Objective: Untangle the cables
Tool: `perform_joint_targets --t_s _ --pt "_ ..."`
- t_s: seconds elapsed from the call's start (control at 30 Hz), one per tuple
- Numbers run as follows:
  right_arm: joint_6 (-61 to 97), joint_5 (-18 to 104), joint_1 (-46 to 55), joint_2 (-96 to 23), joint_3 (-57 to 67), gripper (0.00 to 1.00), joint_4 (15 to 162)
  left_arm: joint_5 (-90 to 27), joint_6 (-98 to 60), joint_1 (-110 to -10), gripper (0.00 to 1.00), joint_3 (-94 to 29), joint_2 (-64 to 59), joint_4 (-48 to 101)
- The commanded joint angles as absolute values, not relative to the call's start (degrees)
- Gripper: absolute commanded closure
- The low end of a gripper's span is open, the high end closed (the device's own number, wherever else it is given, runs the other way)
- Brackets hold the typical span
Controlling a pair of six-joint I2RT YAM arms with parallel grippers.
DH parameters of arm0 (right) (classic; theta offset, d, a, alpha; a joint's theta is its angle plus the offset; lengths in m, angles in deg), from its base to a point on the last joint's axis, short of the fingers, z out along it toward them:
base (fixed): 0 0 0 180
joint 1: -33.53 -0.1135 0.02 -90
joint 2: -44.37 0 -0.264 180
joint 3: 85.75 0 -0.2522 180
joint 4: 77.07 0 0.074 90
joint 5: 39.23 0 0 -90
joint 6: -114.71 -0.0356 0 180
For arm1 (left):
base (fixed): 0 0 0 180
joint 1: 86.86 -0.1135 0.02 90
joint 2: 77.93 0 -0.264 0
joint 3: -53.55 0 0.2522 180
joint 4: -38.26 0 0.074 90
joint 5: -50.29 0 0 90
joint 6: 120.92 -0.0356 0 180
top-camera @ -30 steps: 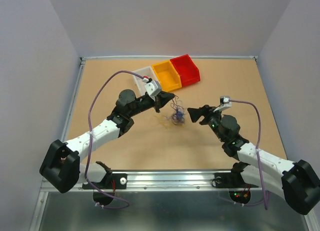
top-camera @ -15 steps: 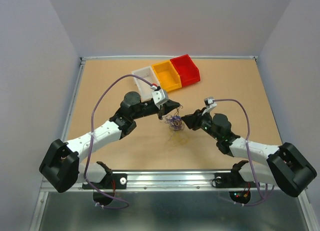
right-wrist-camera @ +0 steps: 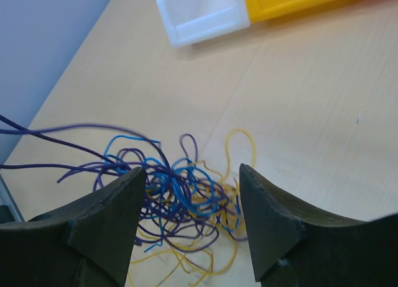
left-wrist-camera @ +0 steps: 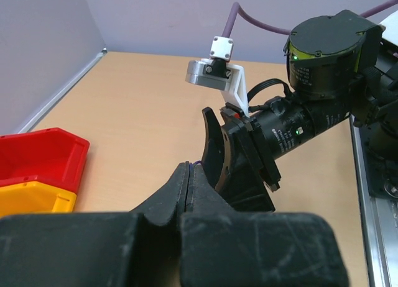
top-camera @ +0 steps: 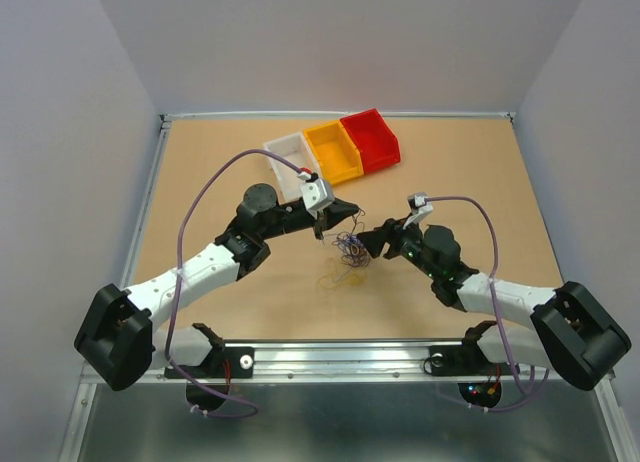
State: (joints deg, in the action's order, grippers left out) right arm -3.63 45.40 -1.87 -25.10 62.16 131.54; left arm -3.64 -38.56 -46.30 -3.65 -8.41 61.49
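The cables (top-camera: 349, 249) are a curly knot of blue, purple and yellow wires. They hang above the tabletop (top-camera: 460, 172) right between the two hands, and the right hand (right-wrist-camera: 189, 175) is spread wide with one finger on each side of the knot. The left hand (top-camera: 340, 210) is pressed together just behind the knot, pinching a bit of purple wire at its tip, almost nose to nose with the right hand. A white bin (top-camera: 285, 154), a yellow bin (top-camera: 333, 150) and a red bin (top-camera: 372, 140) sit in a row farther back, well apart from the wires.
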Motion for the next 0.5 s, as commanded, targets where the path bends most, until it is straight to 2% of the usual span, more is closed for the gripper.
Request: perform_joint_targets --t_s 0.0,0.33,0.47 --pt "-2.28 42.86 -2.59 -22.87 60.01 0.31 136.19 -1.75 -39.01 -45.81 1.00 -6.09 -9.64 64.22" --pt "-2.10 43.92 -3.20 -25.14 58.69 0.31 136.63 4.23 -38.22 -45.29 1.00 -6.53 -8.93 63.87" --pt "-0.61 48.56 -5.93 -28.13 56.76 0.30 136.72 4.23 -37.51 -44.67 1.00 -6.79 -9.19 63.87"
